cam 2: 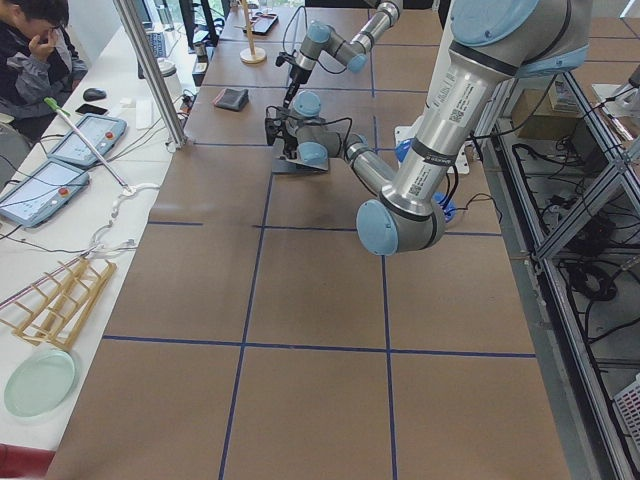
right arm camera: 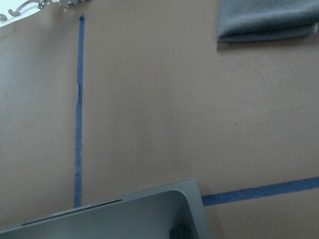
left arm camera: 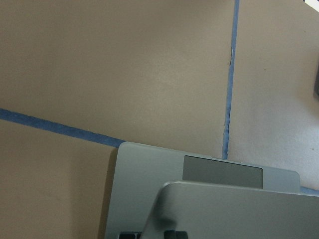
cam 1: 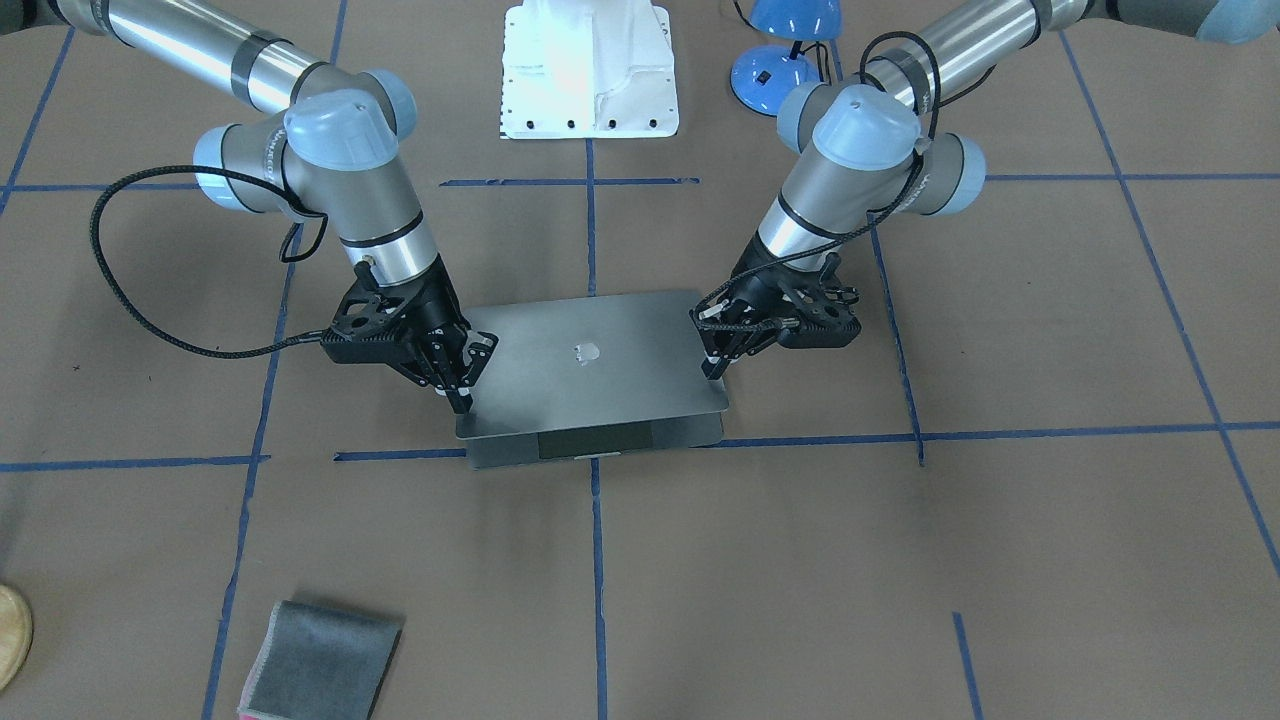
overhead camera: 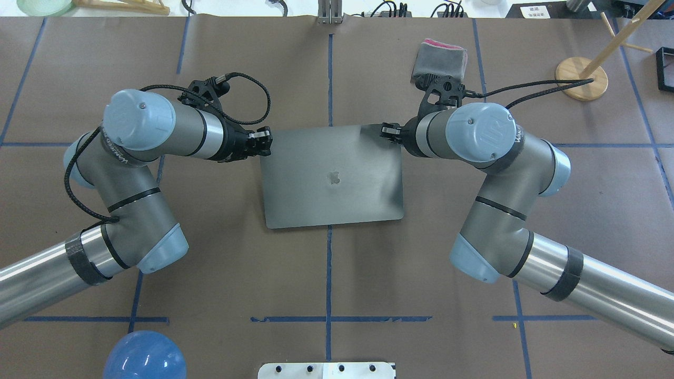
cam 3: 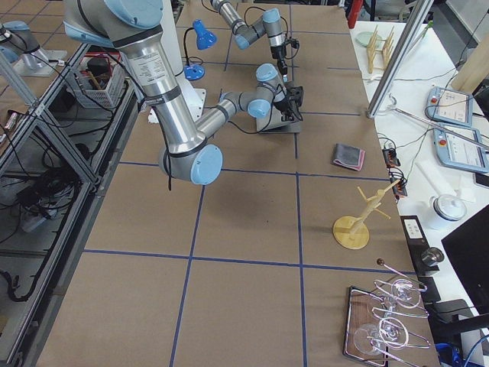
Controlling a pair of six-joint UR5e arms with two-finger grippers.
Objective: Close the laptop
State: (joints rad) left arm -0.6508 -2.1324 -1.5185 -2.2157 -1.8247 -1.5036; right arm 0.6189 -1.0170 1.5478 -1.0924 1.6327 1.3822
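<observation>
**Closing the laptop: last stretch**

Found laptop (cam 1: 600,370) mid-table, square between the two arms. Noted lid (overhead camera: 331,176) tipped low over the base, with a strip of trackpad (cam 1: 595,443) showing at the open edge. Logged right gripper (cam 1: 460,400) at one free-edge corner of the lid and left gripper (cam 1: 712,372) at the other. Read both sets of jaws as drawn narrow, gripping nothing, with tips on the metal. Judged as the final press. Calls next for an even, gentle push straight down on both corners until flush, without skewing the lid or sliding the base.
</observation>
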